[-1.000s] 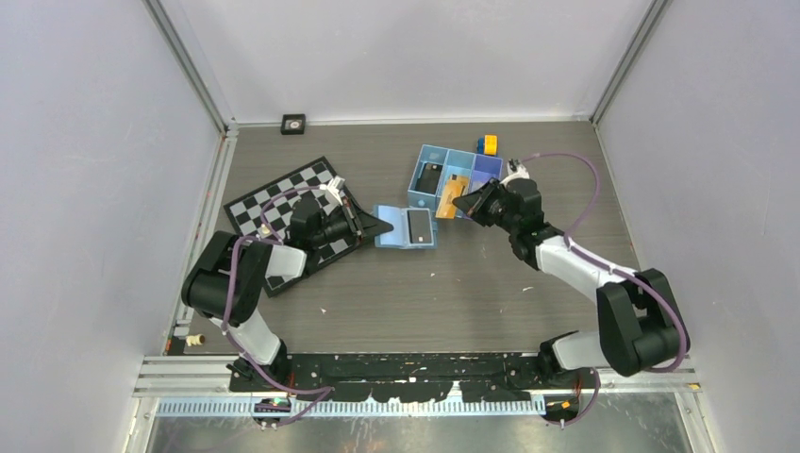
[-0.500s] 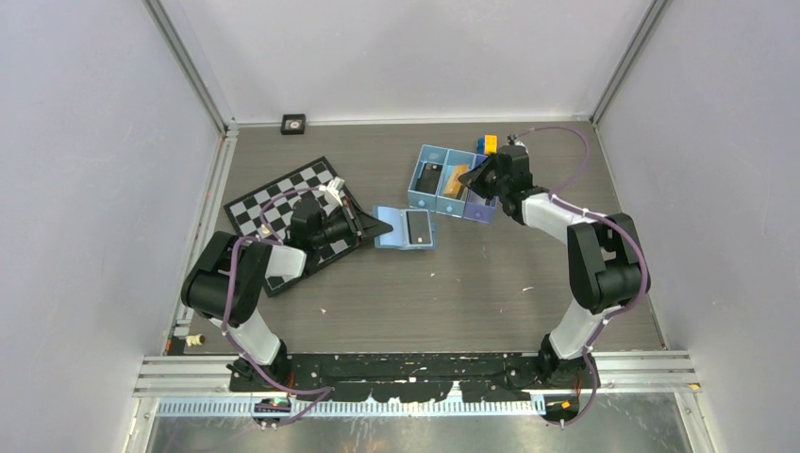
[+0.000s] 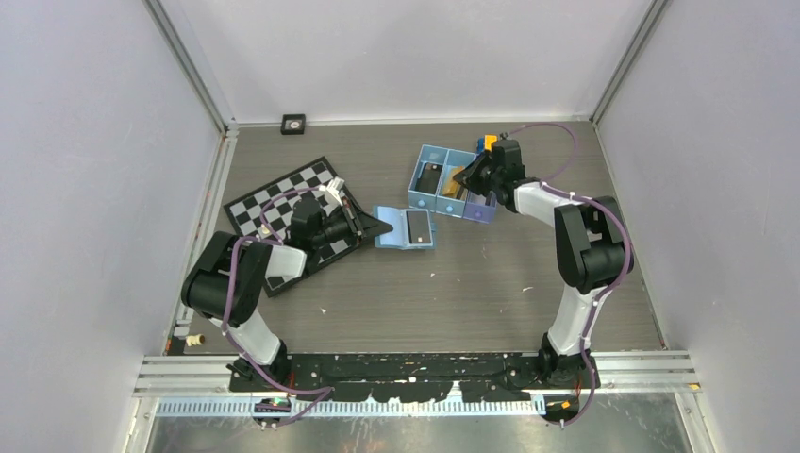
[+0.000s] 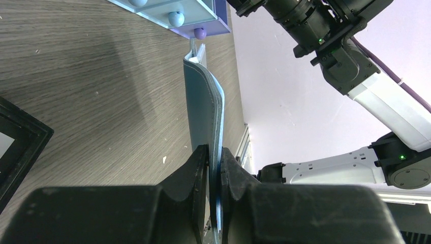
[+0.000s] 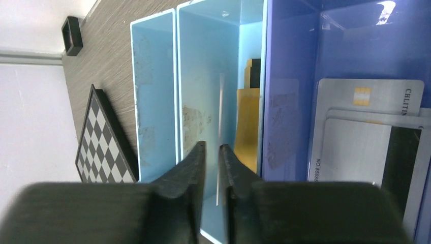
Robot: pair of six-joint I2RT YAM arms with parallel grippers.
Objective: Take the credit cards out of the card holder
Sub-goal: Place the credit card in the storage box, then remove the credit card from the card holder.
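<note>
Tabletop: left hand pinches card holder.

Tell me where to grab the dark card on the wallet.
Probably pinch the card by its right edge, coming down from the right: it lies flat on the open wallet, right panel, and the left hand clamps the left side.

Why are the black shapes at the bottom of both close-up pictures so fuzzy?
Left wrist view: the left gripper sits very near the lens, so it blurs, while the card holder beyond is sharp. Right wrist view: the right gripper blurs likewise; white glare marks the tray on its purple wall.
</note>
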